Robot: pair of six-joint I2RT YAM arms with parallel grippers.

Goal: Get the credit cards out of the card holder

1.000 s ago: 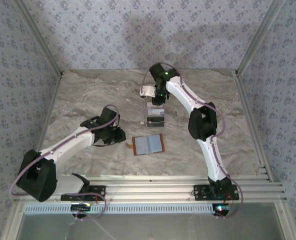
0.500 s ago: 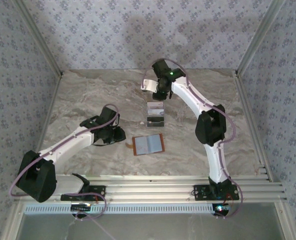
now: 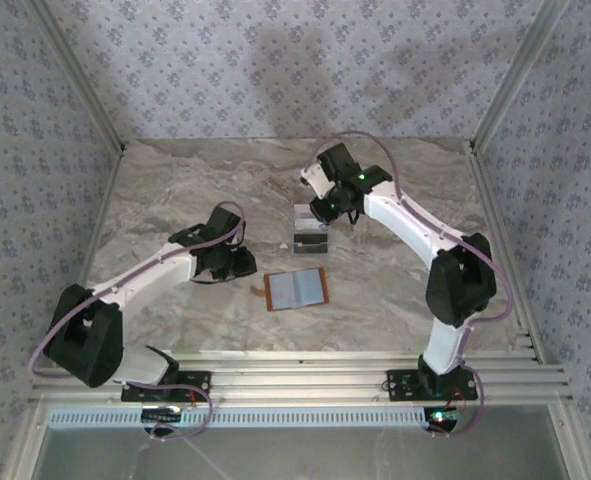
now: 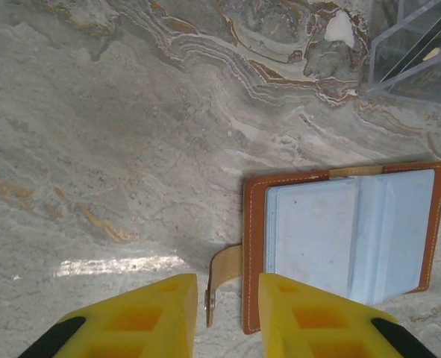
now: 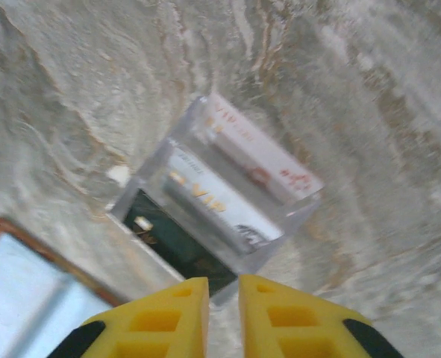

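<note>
The left gripper (image 4: 227,317) has its yellow fingers a modest gap apart and holds nothing. It hangs low over the table (image 4: 116,134). In the left wrist view the closure strap (image 4: 224,270) of the card holder (image 4: 347,239) points into the gap between the fingertips, and I cannot tell whether either finger touches it. The card holder lies open and flat just ahead of this gripper and to its right, grey-blue lining up.

The left arm (image 3: 140,285) runs low from its base, forward and to the right, with the wrist turned toward the card holder's left edge.

The right gripper (image 5: 223,313) has its fingers nearly together, with only a thin slit between them and nothing in it. It hovers above a clear stand (image 5: 298,209) without touching it. The credit cards (image 5: 216,200) stand in that stand's slots, directly ahead of the fingertips: a pale one farthest, a silver one in the middle, a dark one nearest. A corner of the open card holder shows below and to the left of these fingers.

The right arm (image 3: 415,228) rises from its base to a high elbow, then stretches forward and left, with the wrist bent downward.
</note>
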